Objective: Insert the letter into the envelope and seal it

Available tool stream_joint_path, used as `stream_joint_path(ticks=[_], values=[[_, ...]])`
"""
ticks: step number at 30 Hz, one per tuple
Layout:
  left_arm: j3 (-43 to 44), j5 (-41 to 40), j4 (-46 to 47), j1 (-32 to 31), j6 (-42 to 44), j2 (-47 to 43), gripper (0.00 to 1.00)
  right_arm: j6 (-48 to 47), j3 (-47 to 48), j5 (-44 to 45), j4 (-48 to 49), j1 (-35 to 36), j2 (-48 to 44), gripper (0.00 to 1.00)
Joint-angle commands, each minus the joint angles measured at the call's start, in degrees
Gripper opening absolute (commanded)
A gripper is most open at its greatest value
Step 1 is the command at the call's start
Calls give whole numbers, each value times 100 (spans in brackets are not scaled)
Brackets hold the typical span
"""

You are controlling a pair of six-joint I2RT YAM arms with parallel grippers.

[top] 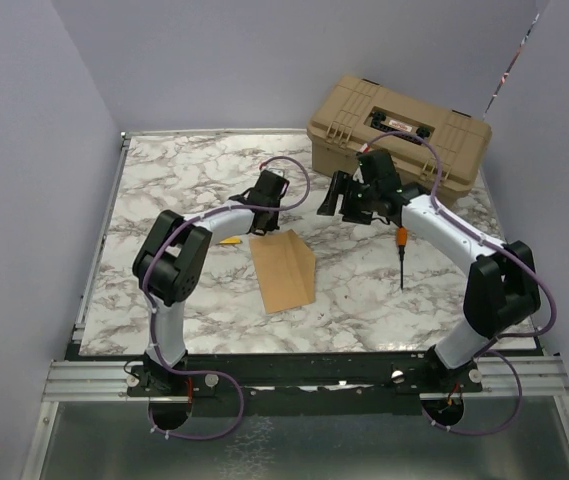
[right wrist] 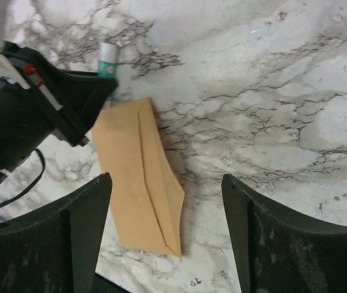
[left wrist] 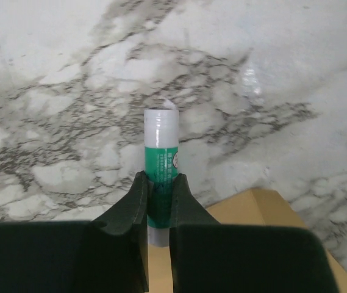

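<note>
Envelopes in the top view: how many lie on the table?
1. The brown envelope lies flat near the middle of the table. No second one shows, but parts of the table are hidden from view.

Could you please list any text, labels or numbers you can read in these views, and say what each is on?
No text is legible.
On the glue stick, green label print: too blurred.
On the toolbox, a lid sticker: too small.
On the envelope: no print visible.
</note>
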Motion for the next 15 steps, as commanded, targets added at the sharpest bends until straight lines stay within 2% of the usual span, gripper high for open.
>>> stream_joint_path(ticks=[1, 3, 5, 9, 15], values=[[253, 2110, -174, -28, 910, -581, 0, 50, 58, -1489, 160, -349, -310, 79], [113, 3110, -82, -38, 1284, -880, 0, 140, 132, -1844, 127, -415, -308, 82], [-34, 3594, -59, -72, 1480, -1130, 0, 251, 53, -2187, 218, -424, -357, 88], [-302, 4040, -40, -82, 1682, -1545, 0, 466, -189, -2584, 698, -422, -523, 92], [-481, 4434, -31, -103, 1888, -1931, 0, 327, 34, -3290, 500, -422, -179, 89]])
